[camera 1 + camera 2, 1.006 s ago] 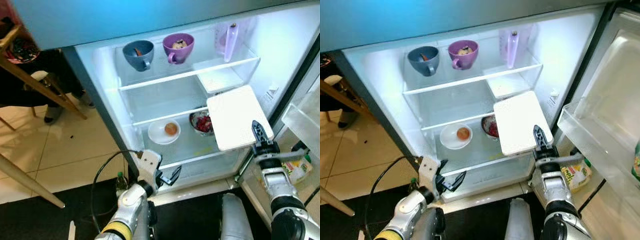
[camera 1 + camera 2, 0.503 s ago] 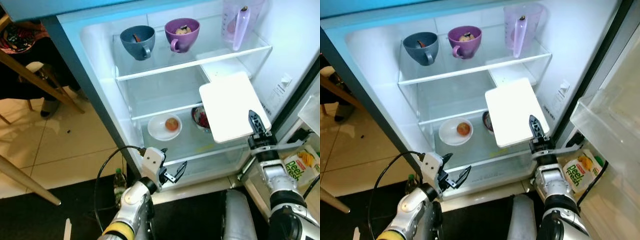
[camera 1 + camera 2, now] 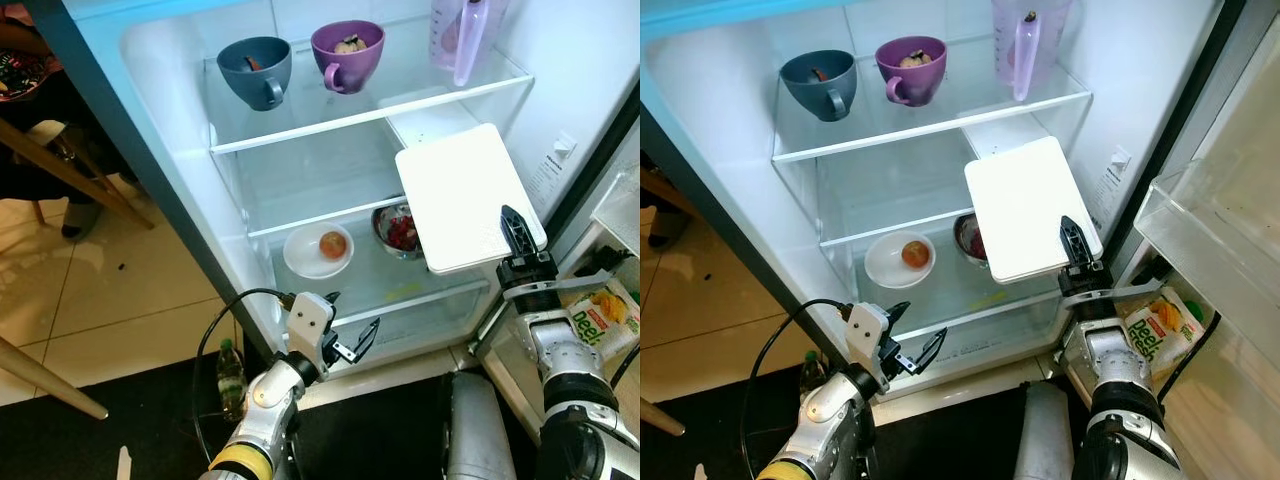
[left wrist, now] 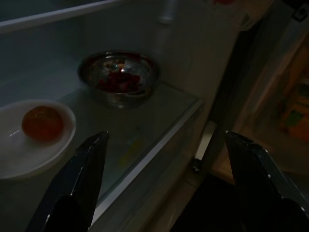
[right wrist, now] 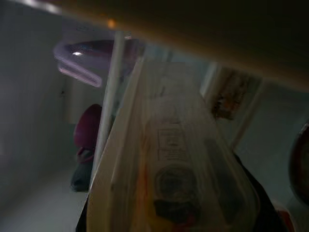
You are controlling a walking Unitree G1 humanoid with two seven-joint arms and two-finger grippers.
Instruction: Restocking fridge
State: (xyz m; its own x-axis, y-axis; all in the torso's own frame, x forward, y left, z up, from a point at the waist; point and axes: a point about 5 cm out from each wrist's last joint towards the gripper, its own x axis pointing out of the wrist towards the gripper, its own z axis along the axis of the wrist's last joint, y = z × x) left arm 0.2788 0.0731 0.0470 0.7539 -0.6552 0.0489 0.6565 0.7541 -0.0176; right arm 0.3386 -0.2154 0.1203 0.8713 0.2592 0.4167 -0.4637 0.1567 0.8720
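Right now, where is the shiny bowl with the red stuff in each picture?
Left eye view: metal bowl on the bottom glass shelf, partly behind the white container.
Right eye view: same shelf, peeking out left of the container.
Left wrist view: ahead of the left gripper, in full sight.
Right wrist view: too dark and blurred to tell.
Shared landmark: the white plate with an orange fruit, beside the bowl.
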